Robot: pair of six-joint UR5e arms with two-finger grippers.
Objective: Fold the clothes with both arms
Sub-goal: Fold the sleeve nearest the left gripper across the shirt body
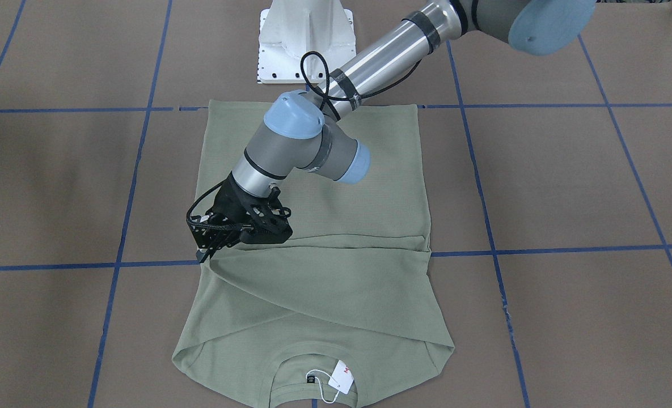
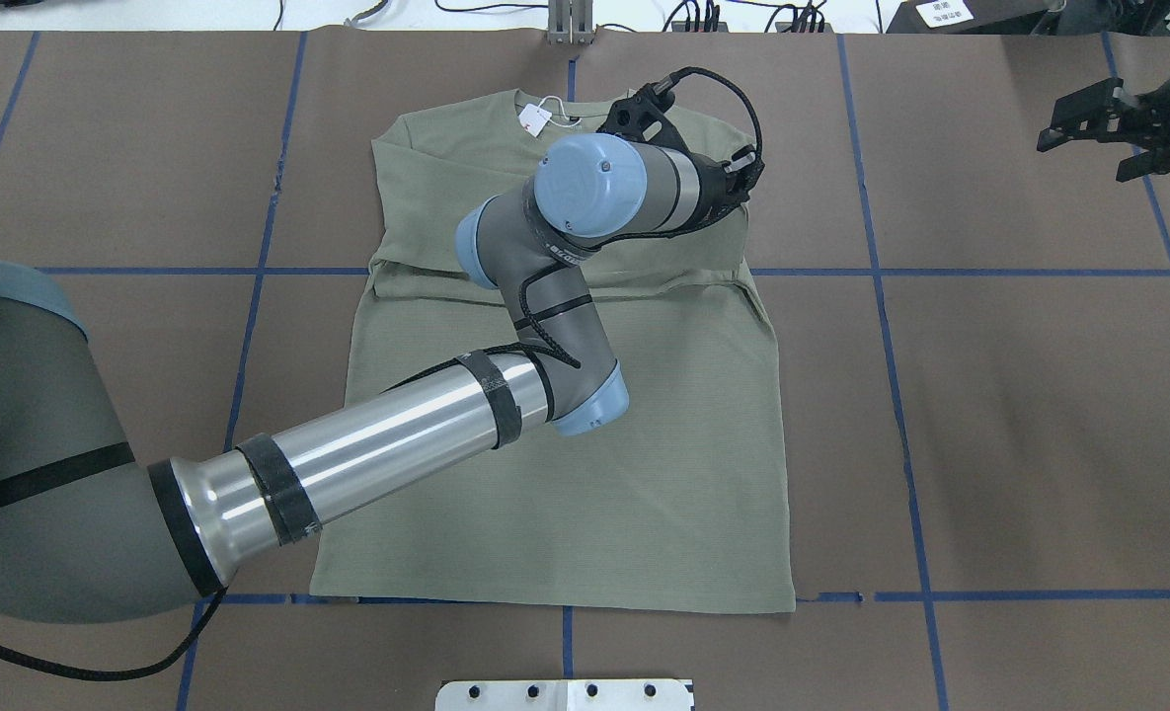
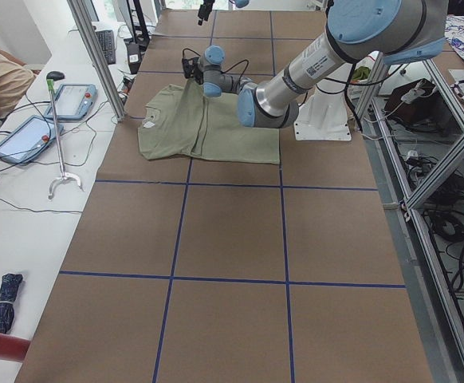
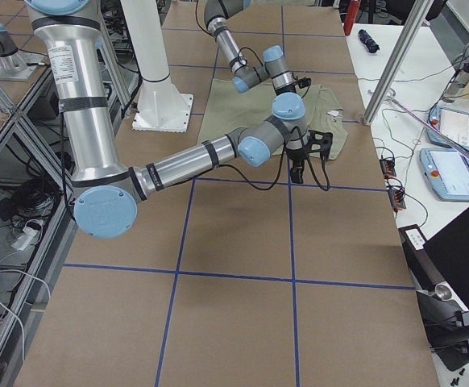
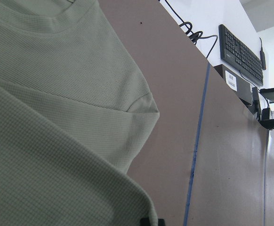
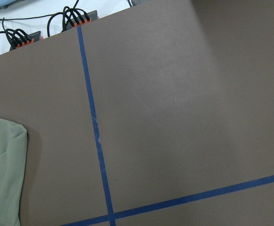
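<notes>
Along the edge of the shirt (image 1: 336, 283), left end effector (image 1: 202, 258) pinches a fold.
Right end effector (image 2: 1088, 128) hovers well apart over bare tabletop (image 1: 568, 187); its jaws are open.

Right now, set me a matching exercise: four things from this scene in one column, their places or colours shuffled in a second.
Things:
1. shirt
2. hang tag
3. left gripper
4. right gripper

Places or colours:
A. over bare table, apart from the shirt
B. sage green, spread flat
C. at the shirt's side edge
D. white, at the neck

Pairs: 1-B, 2-D, 3-C, 4-A
</notes>
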